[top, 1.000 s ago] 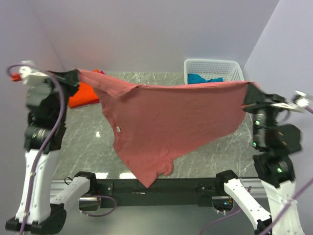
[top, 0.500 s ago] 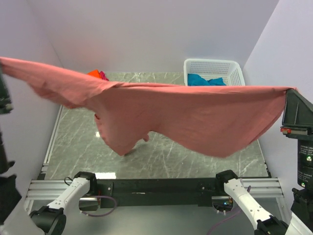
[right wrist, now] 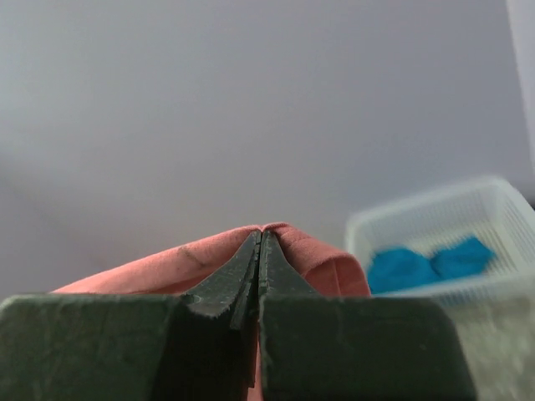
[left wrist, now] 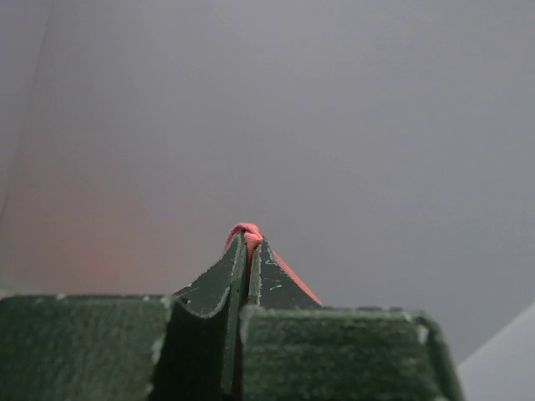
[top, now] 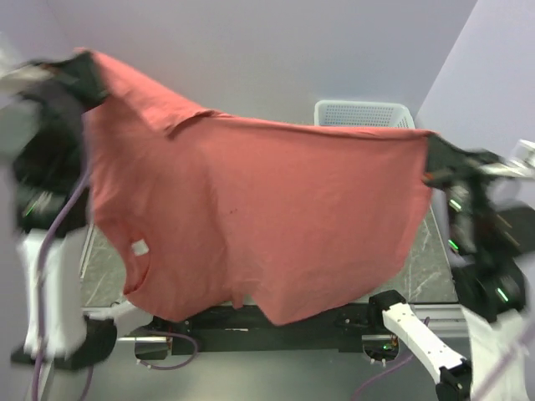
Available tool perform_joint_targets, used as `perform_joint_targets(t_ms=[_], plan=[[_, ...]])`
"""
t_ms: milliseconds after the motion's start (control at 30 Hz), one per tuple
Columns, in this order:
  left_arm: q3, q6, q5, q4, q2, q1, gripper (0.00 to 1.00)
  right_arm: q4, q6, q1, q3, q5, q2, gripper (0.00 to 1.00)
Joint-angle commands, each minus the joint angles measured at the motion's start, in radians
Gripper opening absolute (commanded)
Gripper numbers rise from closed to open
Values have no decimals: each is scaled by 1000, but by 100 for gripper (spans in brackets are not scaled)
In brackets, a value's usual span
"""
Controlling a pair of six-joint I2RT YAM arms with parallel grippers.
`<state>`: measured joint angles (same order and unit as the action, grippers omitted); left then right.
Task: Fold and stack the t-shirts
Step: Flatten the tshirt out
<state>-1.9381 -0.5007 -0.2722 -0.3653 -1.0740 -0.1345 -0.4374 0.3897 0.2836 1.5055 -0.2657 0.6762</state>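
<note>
Salmon-pink t-shirt [top: 251,217], billowed wide before, now sheet-flat, clamped in left pincer [left wrist: 248,244] and right pincer [right wrist: 260,238].

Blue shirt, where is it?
In the right wrist view, the blue shirt lies inside the white basket on the right, beyond the held-up pink shirt.

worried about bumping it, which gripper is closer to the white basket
Right. The right gripper pinches the salmon-pink t-shirt close by the right side of the white basket; the left gripper holds the shirt's other end far over on the left.
</note>
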Motion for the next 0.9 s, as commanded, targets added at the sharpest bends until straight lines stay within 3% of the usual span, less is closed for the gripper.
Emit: perform_joint_targets(t_ms=[0,100,200,233,333,567,867], plan=[[140,50,-61,66,-187,4,1,35,35,-9,-177,-179,152,0],[357,70,-2,188,-312,4,1,123,77,-41,-338,-140,241,0],[508,77,16,281,-415,4,1,303,124,-127,-499,14,334,0],[534,77,19,323,-441,4,1,400,133,-182,-531,120,361,0],[591,50,65,353,-538,4,1,494,127,-219,-599,190,485,0],[617,-18,165,388,-693,4,1,444,2,-241,-499,204,799,0],[606,-108,122,241,-683,3,1,396,-35,-242,-478,186,807,0]])
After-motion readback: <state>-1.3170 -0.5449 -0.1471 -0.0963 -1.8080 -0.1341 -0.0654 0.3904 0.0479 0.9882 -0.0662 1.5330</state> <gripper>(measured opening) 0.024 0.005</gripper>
